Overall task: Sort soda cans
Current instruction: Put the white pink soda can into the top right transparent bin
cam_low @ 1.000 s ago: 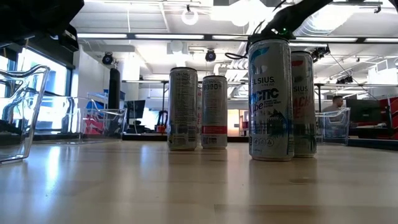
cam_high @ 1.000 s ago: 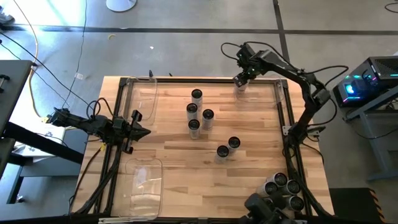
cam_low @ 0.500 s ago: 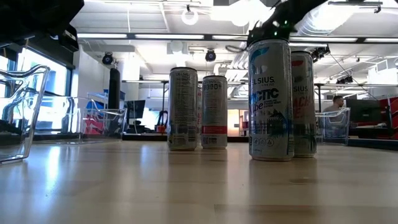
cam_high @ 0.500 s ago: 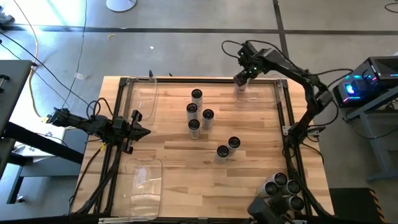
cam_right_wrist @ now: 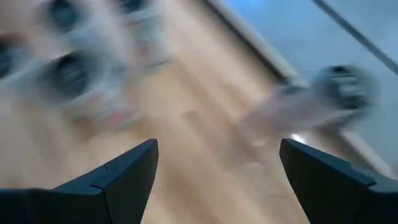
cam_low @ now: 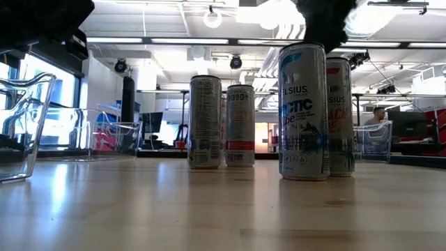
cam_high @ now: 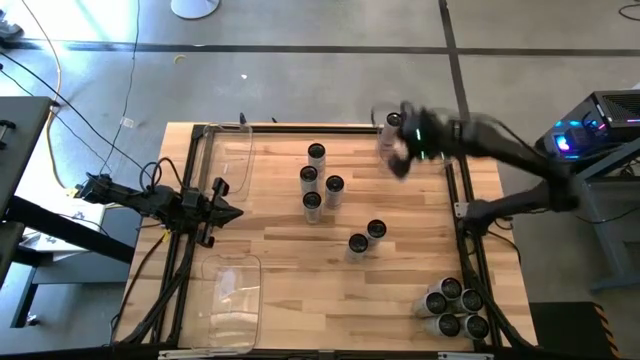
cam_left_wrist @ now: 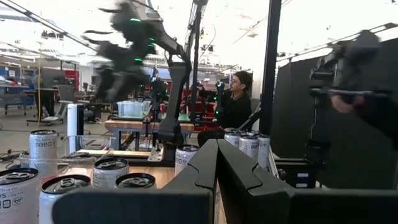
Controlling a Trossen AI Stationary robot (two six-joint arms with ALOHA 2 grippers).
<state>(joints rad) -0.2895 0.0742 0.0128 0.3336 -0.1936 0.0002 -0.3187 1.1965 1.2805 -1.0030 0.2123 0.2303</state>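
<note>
Wooden table (cam_high: 280,250): a pale butcher-block top inside a black frame, seen from straight above.
Middle cans (cam_high: 322,183): four soda cans stand upright near the table's centre, close together, dark tops showing.
Pair of cans (cam_high: 366,236): two more stand just beside each other, nearer and to the right of the four.
Corner cans (cam_high: 455,308): a tight cluster of dark-topped cans at the near right corner of the table.
Far can (cam_high: 393,120): one can top shows at the far right edge, inside the clear bin (cam_high: 448,152) there.
Left bins (cam_high: 232,290): clear plastic bins lie along the left side, one far and one near.
Right gripper (cam_high: 400,158): blurred, over the far right part of the table, just beside the far can; its jaws stand wide apart in the right wrist view, with nothing between them.
Left gripper (cam_high: 228,212): waits at the left edge of the table, its fingers (cam_left_wrist: 231,168) pressed together, holding nothing.
Low view: a white can (cam_low: 303,111) with blue lettering stands nearest, others behind it.
</note>
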